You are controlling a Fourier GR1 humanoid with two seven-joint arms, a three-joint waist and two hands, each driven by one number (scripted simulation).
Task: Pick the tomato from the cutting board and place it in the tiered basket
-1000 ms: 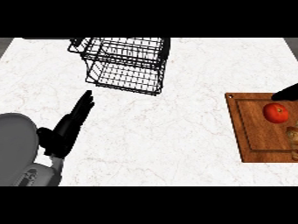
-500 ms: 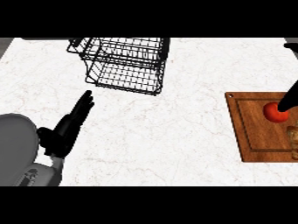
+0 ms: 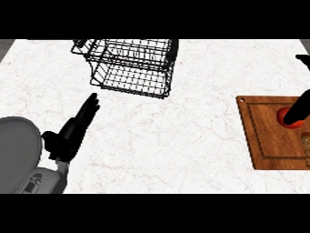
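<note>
- There, the right hand (image 3: 303,105) reached down onto the tomato (image 3: 289,119) on the cutting board (image 3: 264,136); whether it gripped was unclear.
- The left hand (image 3: 73,129) rested open, holding nothing.

Just one camera here, up at head height, looking steeply down on the counter (image 3: 184,136). It's pretty far back, with the counter's left edge showing.

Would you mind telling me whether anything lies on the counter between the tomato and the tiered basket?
Nothing visible does. The tomato sits on the cutting board under the right hand; only bare counter stretches to the tiered basket.
</note>
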